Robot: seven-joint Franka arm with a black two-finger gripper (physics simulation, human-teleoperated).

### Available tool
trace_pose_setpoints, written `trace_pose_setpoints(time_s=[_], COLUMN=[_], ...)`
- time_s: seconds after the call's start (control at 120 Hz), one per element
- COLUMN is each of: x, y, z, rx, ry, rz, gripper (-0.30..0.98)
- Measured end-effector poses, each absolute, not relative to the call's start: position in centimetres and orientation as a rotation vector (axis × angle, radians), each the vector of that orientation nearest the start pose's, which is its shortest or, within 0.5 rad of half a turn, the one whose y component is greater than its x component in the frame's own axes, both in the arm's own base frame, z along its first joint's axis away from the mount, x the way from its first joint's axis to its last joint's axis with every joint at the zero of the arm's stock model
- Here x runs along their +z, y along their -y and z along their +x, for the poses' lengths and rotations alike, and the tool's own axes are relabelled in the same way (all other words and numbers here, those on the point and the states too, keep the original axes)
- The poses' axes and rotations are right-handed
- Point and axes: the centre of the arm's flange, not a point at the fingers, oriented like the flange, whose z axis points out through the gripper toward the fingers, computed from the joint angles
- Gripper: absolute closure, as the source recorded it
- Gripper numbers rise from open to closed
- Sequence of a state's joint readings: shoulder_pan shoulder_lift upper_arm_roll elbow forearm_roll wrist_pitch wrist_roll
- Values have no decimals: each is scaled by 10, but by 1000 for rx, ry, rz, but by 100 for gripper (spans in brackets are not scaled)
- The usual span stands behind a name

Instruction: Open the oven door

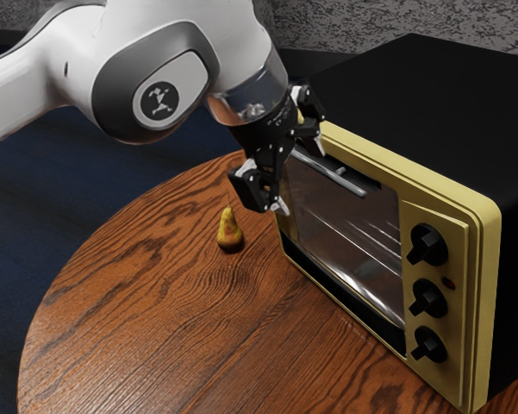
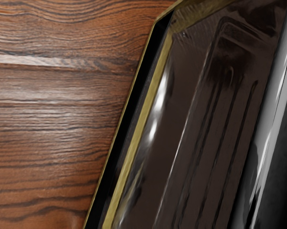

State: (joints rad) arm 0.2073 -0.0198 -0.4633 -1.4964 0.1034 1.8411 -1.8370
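Note:
The black gripper (image 1: 298, 178) is at the far end of the oven door in the exterior view, its two fingers spread wide apart. The metal handle (image 1: 352, 186) runs along the door's upper part, and its far end is partly hidden by the hand. The glass oven door (image 1: 353, 237) stands closed, flush in the yellow front. From the wrist view, the door (image 2: 181, 119) is seen close up, with the shiny handle (image 2: 269, 129) crossing beside the glass. Whether a finger touches the handle cannot be told.
A yellow-brown pear (image 1: 230, 233) stands on the round wooden table (image 1: 155, 302), just off the oven's front. Three black knobs (image 1: 428, 297) stick out from the yellow panel beside the door. The oven's black body (image 1: 431, 112) extends back behind the front.

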Motion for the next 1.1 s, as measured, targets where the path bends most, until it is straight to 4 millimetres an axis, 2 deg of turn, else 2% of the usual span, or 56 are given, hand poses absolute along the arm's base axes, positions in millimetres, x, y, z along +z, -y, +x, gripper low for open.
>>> trace_pose_setpoints(time_s=[0.442, 0.617, 0.808, 0.967, 1.1], x=[678, 661, 651, 632, 625], y=[139, 134, 115, 99, 90], z=[564, 562, 513, 486, 448], rx=[-440, -409, -452, -429, -472], ry=[2357, 2357, 2426, 2506, 2591], rz=[-2398, -2379, -2292, -2217, -2136], gripper=[0, 0, 1, 1, 1])
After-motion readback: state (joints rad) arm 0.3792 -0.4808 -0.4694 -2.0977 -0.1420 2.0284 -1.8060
